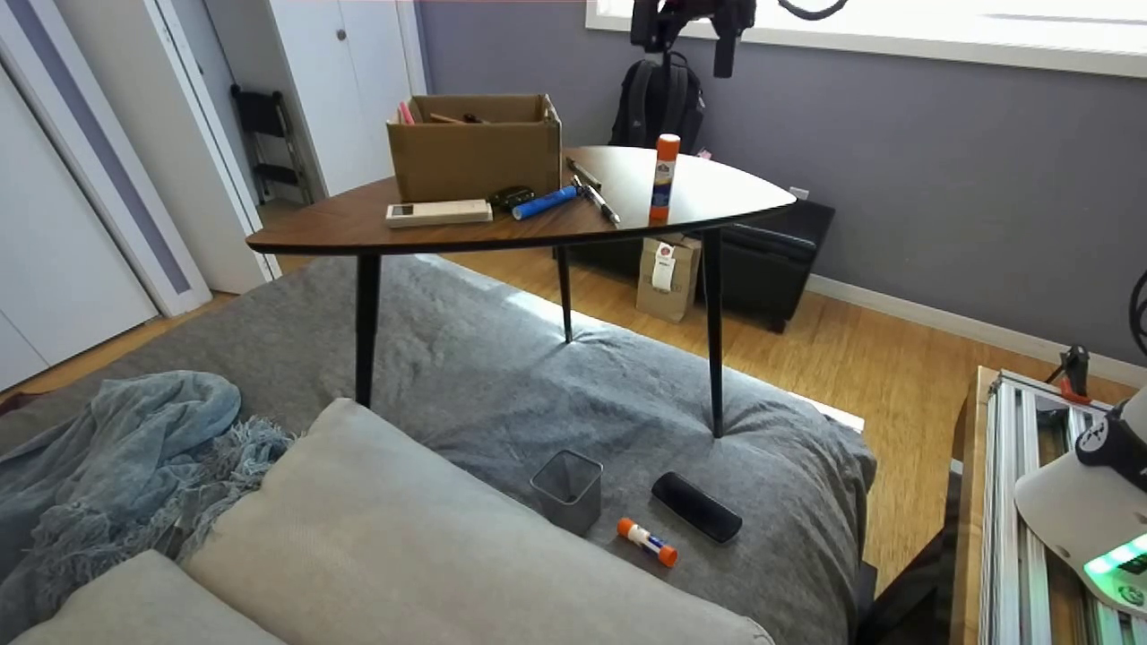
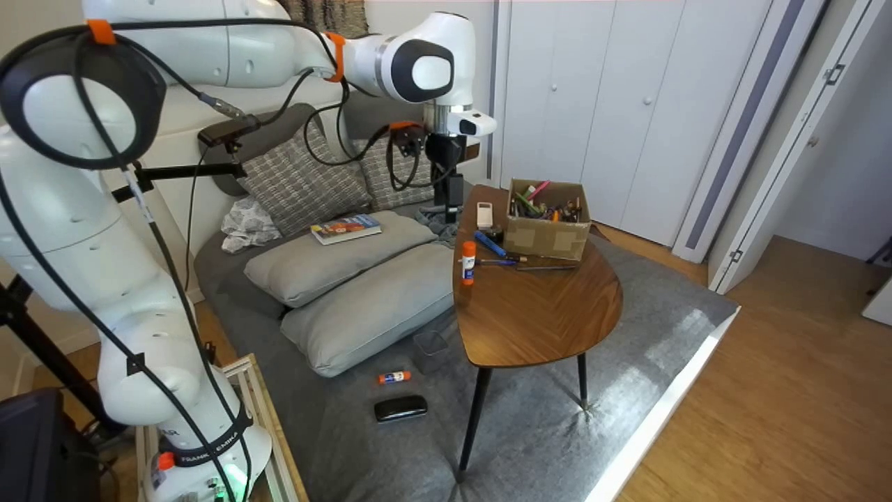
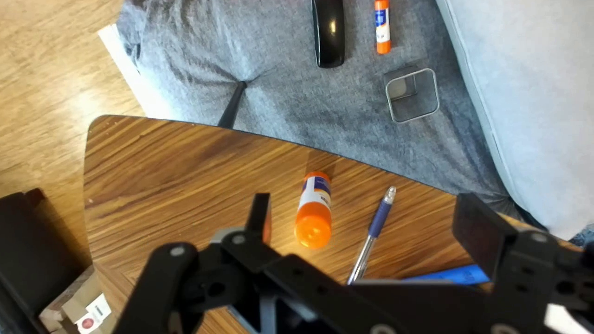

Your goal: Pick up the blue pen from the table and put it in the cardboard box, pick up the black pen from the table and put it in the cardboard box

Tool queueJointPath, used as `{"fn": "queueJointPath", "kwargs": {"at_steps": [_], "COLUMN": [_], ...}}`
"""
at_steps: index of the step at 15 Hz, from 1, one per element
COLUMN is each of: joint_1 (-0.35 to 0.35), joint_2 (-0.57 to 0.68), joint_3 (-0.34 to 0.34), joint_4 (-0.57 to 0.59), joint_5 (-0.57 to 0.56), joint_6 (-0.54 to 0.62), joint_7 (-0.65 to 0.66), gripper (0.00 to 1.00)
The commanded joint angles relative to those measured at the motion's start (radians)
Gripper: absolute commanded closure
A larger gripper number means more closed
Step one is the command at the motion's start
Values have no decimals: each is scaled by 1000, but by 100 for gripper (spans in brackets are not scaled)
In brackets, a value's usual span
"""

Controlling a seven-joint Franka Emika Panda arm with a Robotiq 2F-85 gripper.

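A wooden table (image 2: 529, 321) carries an open cardboard box (image 1: 479, 164). Just beside the box lie a pale gadget (image 1: 439, 212), a small black thing (image 1: 513, 197), a blue marker (image 1: 545, 202) and a black pen (image 1: 584, 173). A blue pen (image 3: 374, 233) lies near the box; a glue stick (image 1: 662, 181) stands upright, farthest from the box.

The gripper (image 3: 363, 206) hangs pointing down, its two fingers (image 1: 723, 61) spread wide apart. Directly above it is the white wrist (image 2: 440, 70); from there the forearm (image 2: 247, 56) runs nearly level to the bent elbow (image 2: 80, 104), well apart from the gripper.
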Motion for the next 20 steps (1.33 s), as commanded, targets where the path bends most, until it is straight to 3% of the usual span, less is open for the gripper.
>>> {"fn": "queueJointPath", "kwargs": {"at_steps": [1,6,10,15,20], "joint_1": [16,13,6,9,17], "joint_2": [114,211,255,320,306], "joint_3": [-16,-32,-46,-52,-63], "joint_4": [131,207,197,193,180], "joint_5": [16,21,34,108,71], "joint_6": [3,43,127,160,149], "joint_7": [4,-82,-187,-166,-159], "gripper": [0,0,0,0,0]}}
